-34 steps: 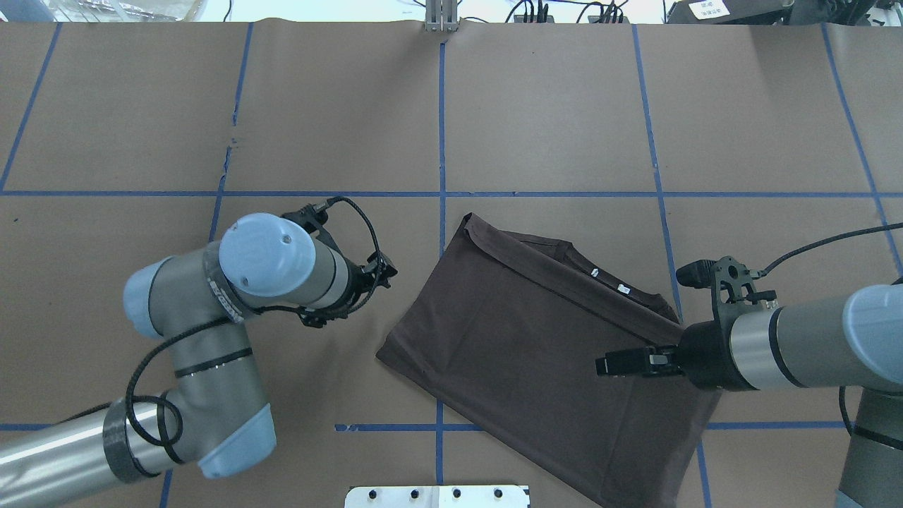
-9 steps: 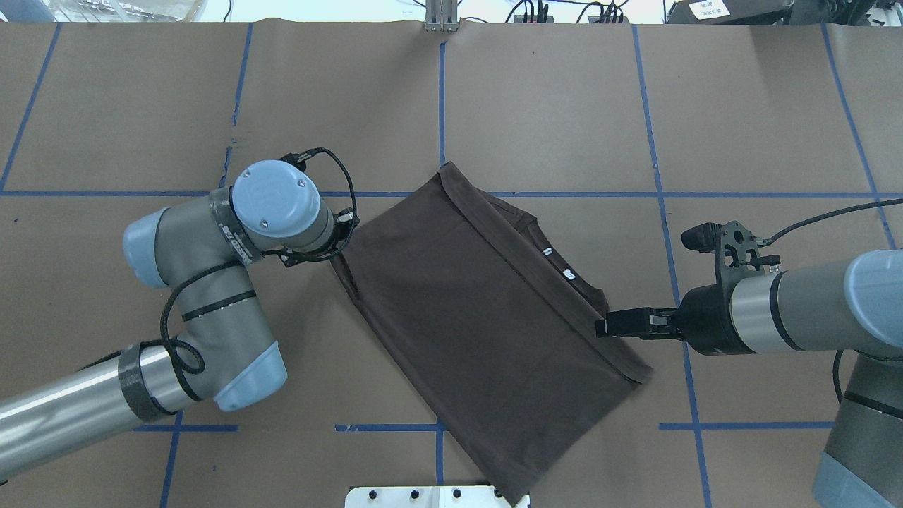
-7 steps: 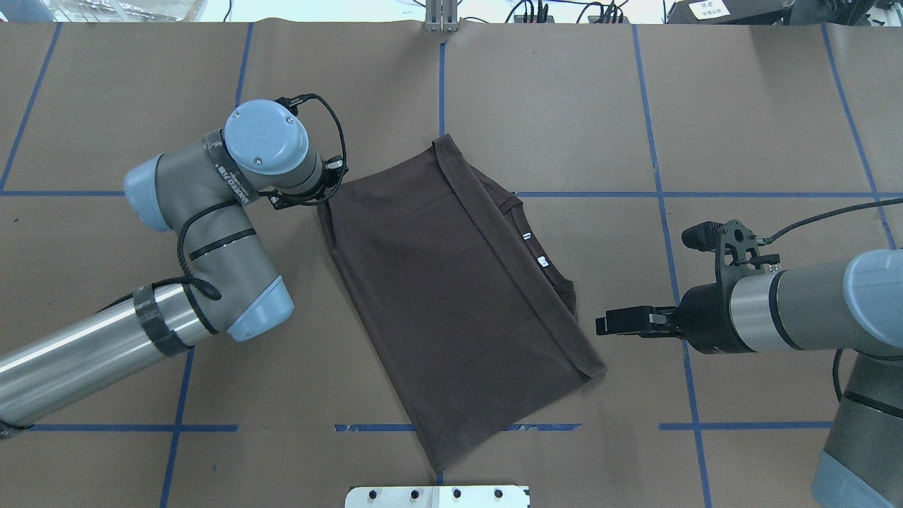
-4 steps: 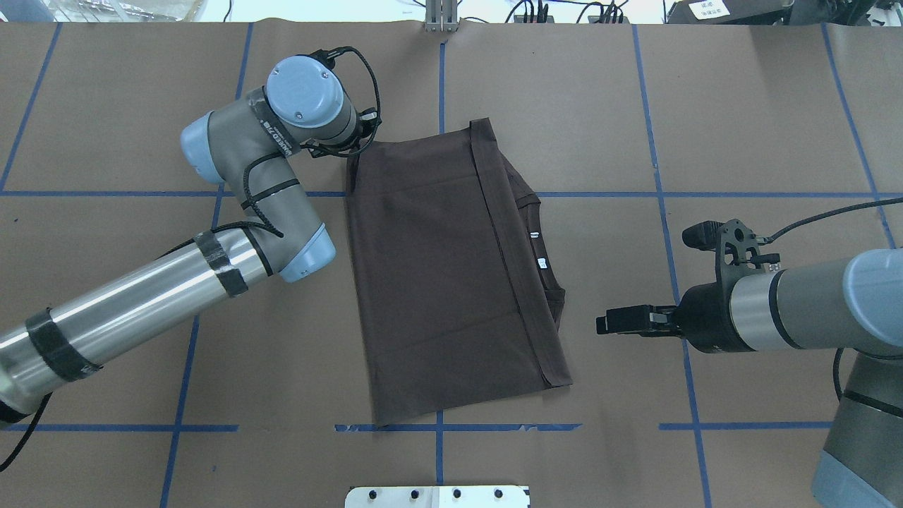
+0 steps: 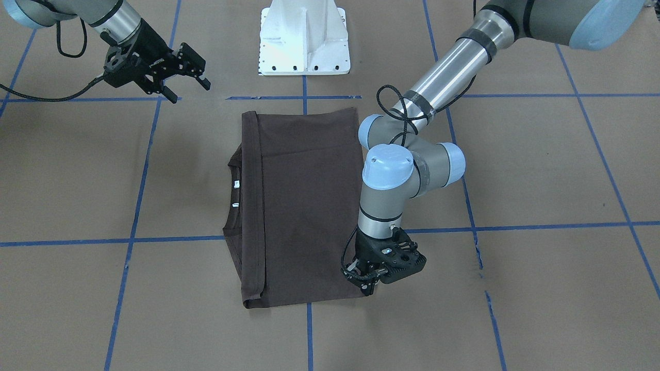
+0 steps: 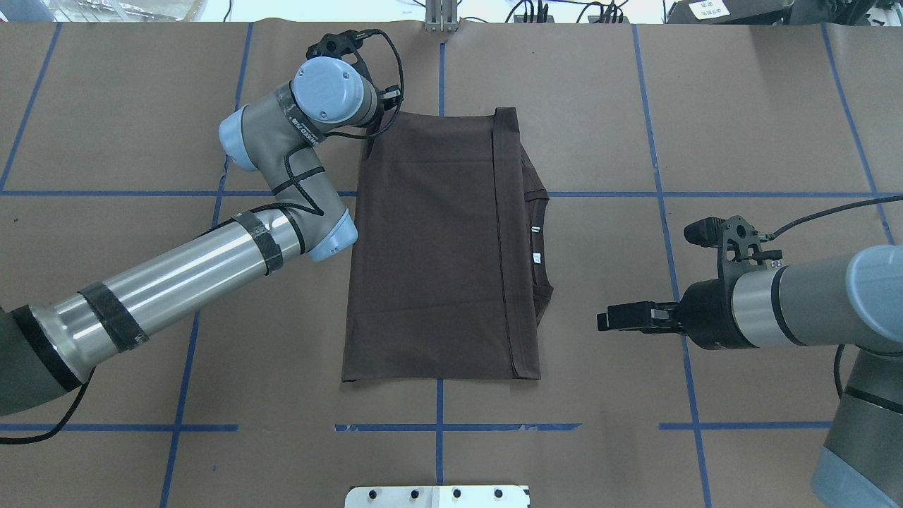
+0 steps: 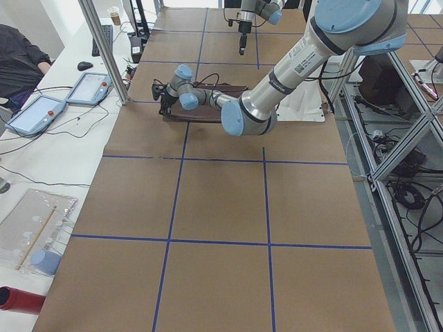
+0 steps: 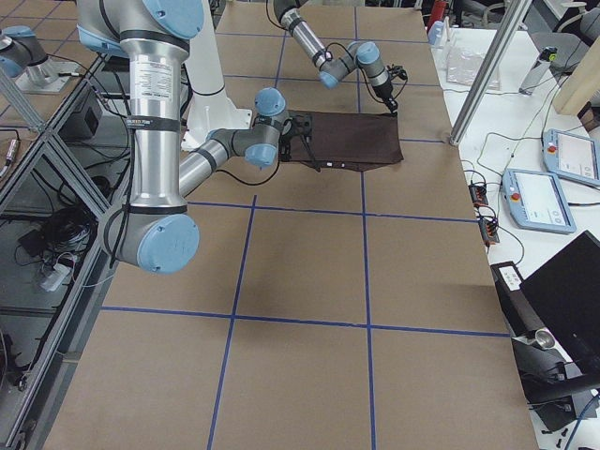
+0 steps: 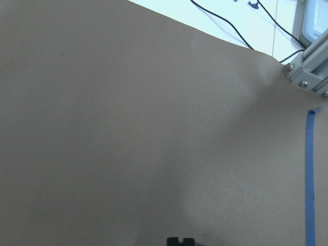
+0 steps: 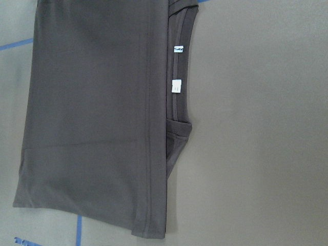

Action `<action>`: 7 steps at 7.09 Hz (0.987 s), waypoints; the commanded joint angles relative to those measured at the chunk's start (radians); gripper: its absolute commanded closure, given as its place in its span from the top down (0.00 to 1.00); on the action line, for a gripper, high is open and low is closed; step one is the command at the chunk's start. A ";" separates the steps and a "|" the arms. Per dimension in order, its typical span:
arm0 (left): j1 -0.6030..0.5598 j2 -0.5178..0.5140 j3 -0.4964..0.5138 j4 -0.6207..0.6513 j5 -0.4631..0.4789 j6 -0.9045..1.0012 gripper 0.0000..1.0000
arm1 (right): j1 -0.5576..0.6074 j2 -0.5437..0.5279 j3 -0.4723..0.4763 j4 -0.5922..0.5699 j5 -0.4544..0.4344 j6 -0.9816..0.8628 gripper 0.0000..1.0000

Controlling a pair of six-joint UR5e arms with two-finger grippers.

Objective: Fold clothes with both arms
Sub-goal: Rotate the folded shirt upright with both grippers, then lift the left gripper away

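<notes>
My left gripper (image 5: 367,286) is down at a far corner of the shirt (image 6: 437,247). Its fingers look closed on that corner, though the wrist hides them partly. From these fingers the folded shirt spreads flat on the table (image 6: 741,106), back toward the base. My right gripper (image 5: 191,93) is open, with nothing between its fingers. It points toward the shirt. The side with the collar (image 10: 177,110) lies in front of the fingertips, with a clear gap to them.
</notes>
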 commanded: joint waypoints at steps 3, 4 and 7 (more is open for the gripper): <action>-0.098 0.031 -0.134 0.145 -0.164 0.138 1.00 | 0.022 0.153 -0.124 -0.171 -0.008 -0.065 1.00; -0.099 0.128 -0.319 0.253 -0.171 0.163 1.00 | 0.023 0.245 -0.158 -0.334 -0.008 -0.184 1.00; -0.091 0.373 -0.772 0.477 -0.207 0.191 1.00 | -0.137 0.585 -0.320 -0.764 -0.134 -0.196 1.00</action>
